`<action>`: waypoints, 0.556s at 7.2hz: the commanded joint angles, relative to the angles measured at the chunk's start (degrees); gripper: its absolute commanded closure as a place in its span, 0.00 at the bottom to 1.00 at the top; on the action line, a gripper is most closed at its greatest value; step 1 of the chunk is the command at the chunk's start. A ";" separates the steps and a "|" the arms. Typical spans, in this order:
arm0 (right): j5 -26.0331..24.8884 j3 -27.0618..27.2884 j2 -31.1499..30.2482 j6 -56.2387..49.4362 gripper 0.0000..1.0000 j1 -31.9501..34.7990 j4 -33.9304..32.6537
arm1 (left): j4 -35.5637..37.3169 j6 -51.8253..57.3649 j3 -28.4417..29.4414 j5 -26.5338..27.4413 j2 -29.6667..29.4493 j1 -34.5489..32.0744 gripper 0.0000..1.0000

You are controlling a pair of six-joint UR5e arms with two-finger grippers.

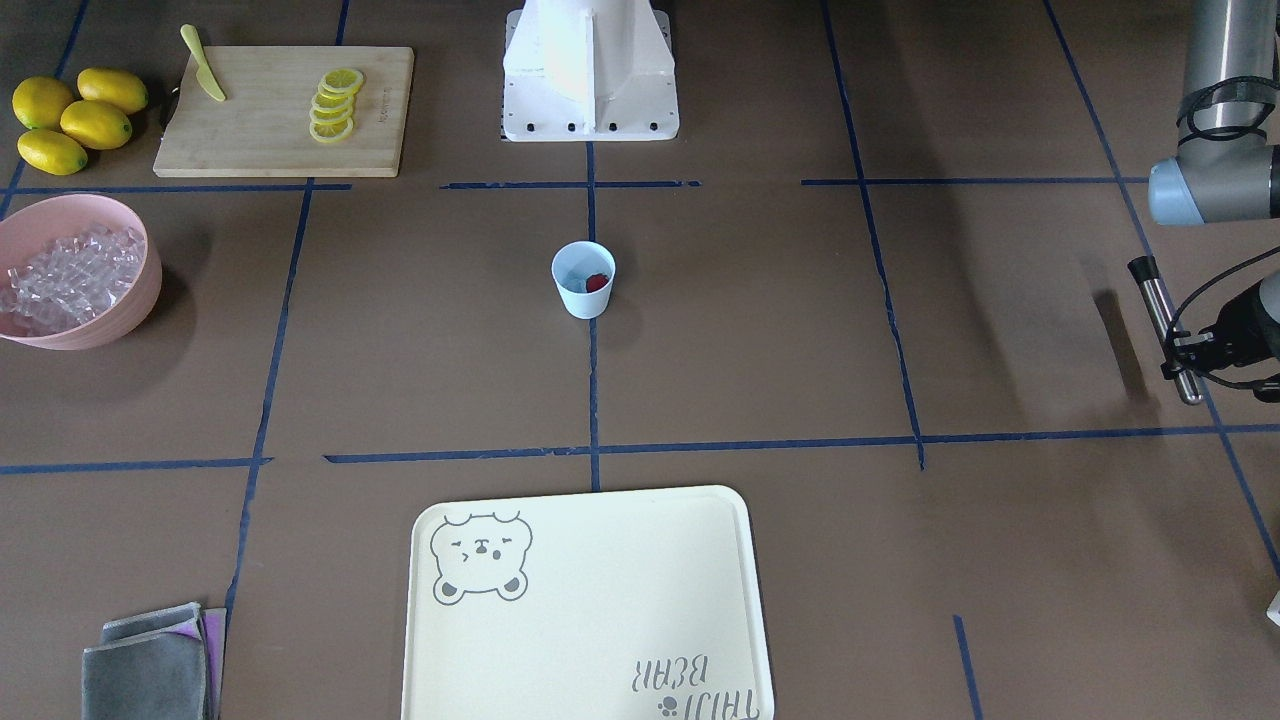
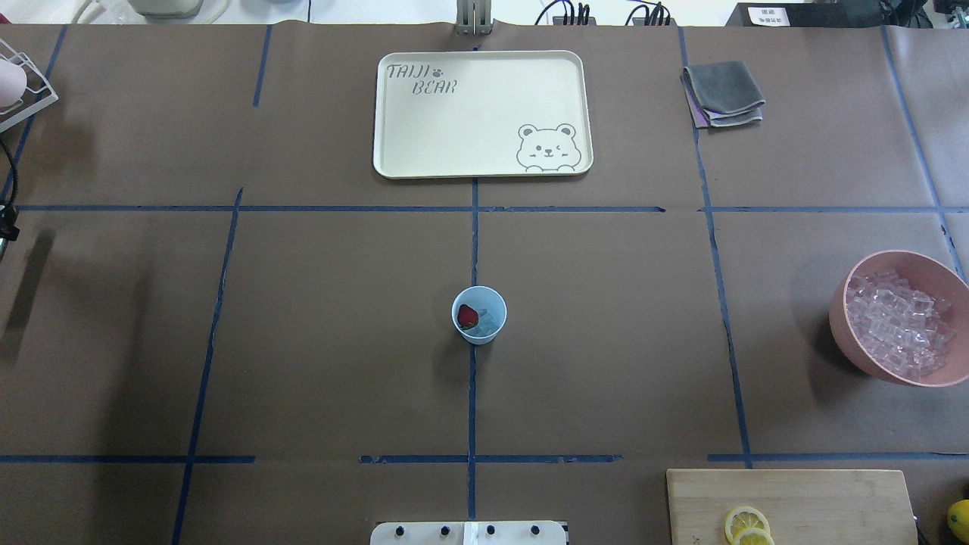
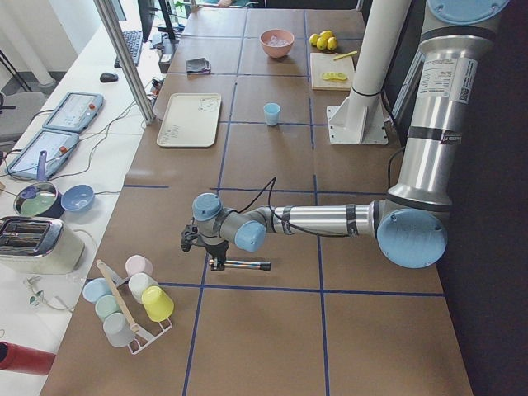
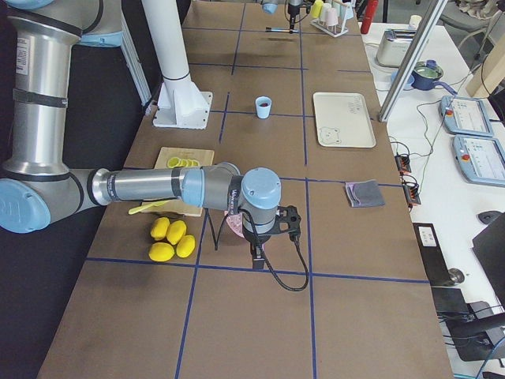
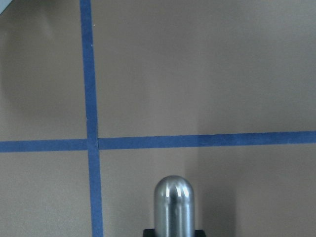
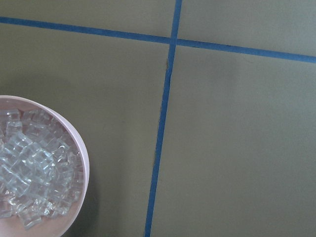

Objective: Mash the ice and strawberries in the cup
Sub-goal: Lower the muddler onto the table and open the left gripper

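Cup stands mid-surface with the strawberry and ice inside. Left jaws are clamped on a metal masher, well apart from it. Right jaws: open and empty. Advised: bring the masher upright over the rim, descend centred, press gently to avoid tipping

On my feed a cream tray with a bear print sits at the table's far edge, across from the base, with folded grey cloths off to its side. A pink bowl stands near the table's right end. Nearer the base, a wooden cutting board carries an overlapping row of lemon slices and a yellow-green knife; four whole lemons lie just beside it. A round-tipped steel rod shows at the left end.
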 commanded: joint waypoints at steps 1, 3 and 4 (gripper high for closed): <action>0.00 0.02 0.00 0.00 0.00 0.05 0.00 | -0.05 -1.39 -0.09 0.00 -0.07 0.14 0.58; 0.00 0.02 -0.09 0.00 0.00 -0.03 0.00 | -0.05 -1.40 -0.53 -0.09 -0.07 0.14 0.00; 0.00 0.02 0.00 0.00 0.00 0.05 0.00 | 0.04 -1.40 -0.79 -0.52 -0.07 0.14 0.00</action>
